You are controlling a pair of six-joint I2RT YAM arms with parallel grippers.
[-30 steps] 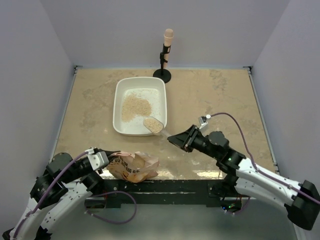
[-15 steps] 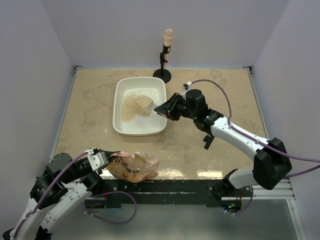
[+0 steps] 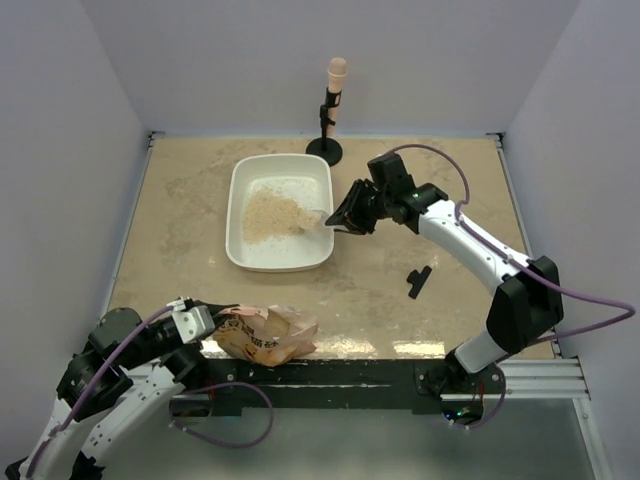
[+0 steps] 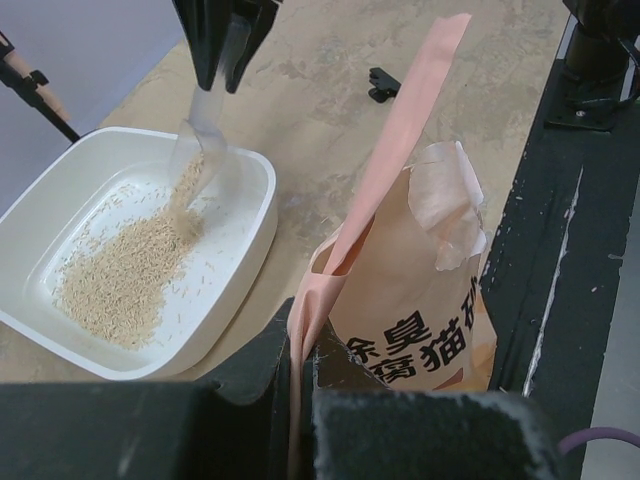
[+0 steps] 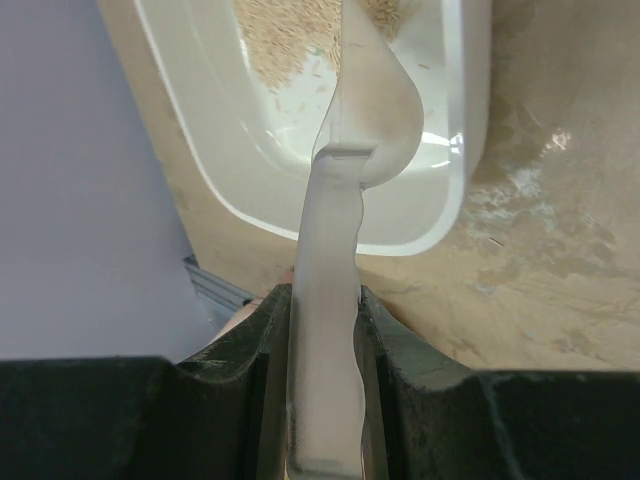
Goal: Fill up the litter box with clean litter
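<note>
A: Where is the clean litter (image 3: pixel 268 215) now?
B: Most of those fine beige-tan granules lie heaped in the white, shallow, rectangular plastic litter box (image 3: pixel 290 258). It sits at 11 o'clock from the middle of the mottled beige table (image 3: pixel 400 190). More is sliding off the clear plastic scoop (image 3: pixel 312 218).
A: What holds the scoop?
B: The right gripper (image 3: pixel 347 214), clamped on its handle. It reaches in over the box's 3 o'clock rim with the bowl tipped down.
A: The other arm?
B: The left gripper (image 3: pixel 214 319) is pinched tight on the top flap of the crinkly orange-pink bag (image 3: pixel 268 336), at 7 o'clock by the near edge.
A: What might go wrong?
B: I see 3 risks. The bowl hangs close to that rim, so a hasty pull-back could scatter granules onto the table. The smooth handle might twist in the jaws. And the bag hangs by 1 thin flap, so if it sags its mouth could fold shut or spill.
A: The small black clip (image 3: pixel 419 281)?
B: At 4 o'clock, well apart from everything.
</note>
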